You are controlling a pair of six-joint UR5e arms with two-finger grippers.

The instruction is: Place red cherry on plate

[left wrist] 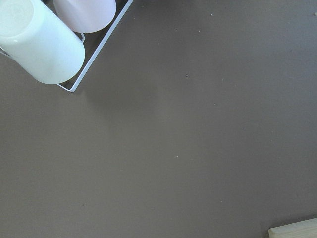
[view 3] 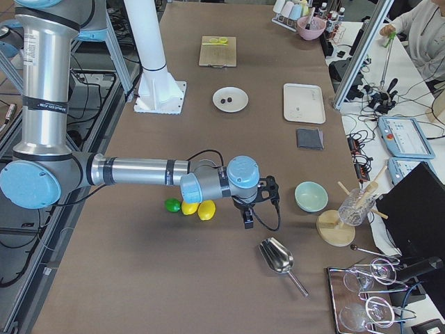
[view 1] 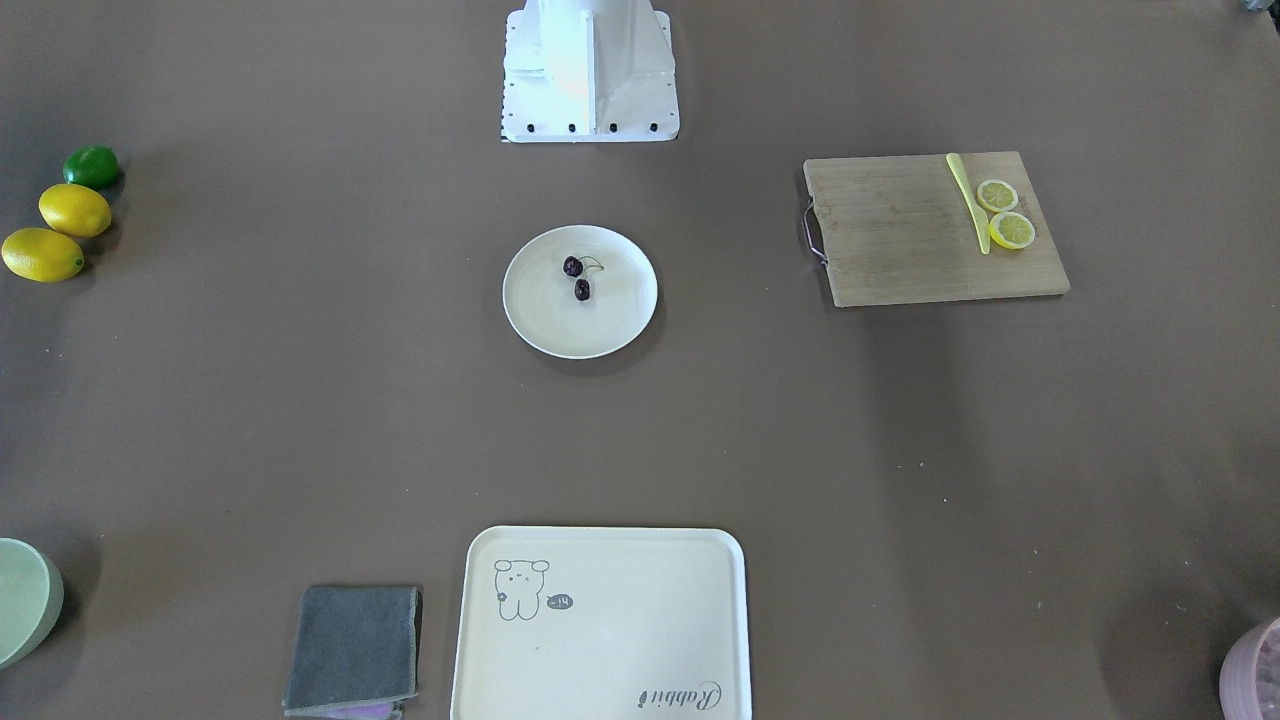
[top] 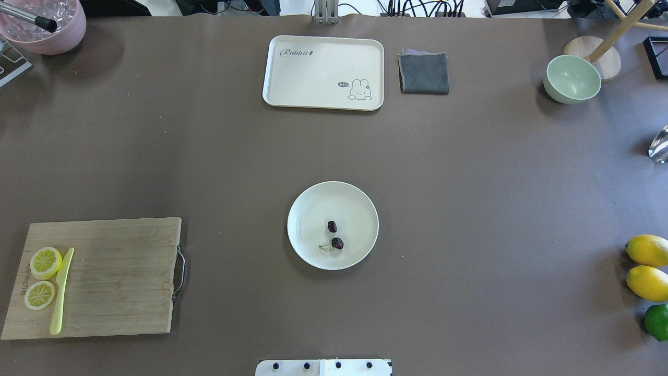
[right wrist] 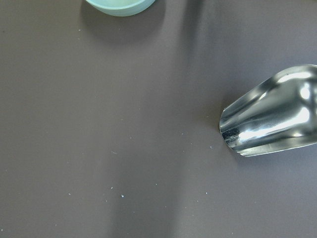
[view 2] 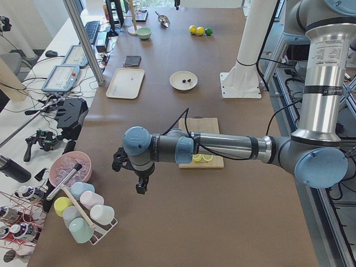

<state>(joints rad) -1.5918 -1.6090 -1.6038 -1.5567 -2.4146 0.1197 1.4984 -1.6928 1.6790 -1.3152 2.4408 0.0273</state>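
The red cherry [top: 334, 235], two small dark fruits on a thin green stem, lies inside the round cream plate [top: 313, 209] at the table's middle; it also shows as the red cherry [view 1: 577, 277] on the plate [view 1: 620, 310] in the front-facing view. Both arms are pulled far out to the table's ends. My left gripper [view 2: 133, 175] hangs near the cup rack, and my right gripper [view 3: 259, 202] hangs past the lemons. Each shows only in a side view, so I cannot tell whether it is open or shut.
A bamboo cutting board [top: 115, 271] carries lemon slices [top: 44, 262] and a yellow knife [top: 61, 290]. A cream rabbit tray [top: 323, 72], grey cloth [top: 424, 73] and green bowl [top: 572, 78] line the far edge. Two lemons [top: 647, 266] and a lime [top: 656, 321] sit right, near a metal scoop [right wrist: 270, 119].
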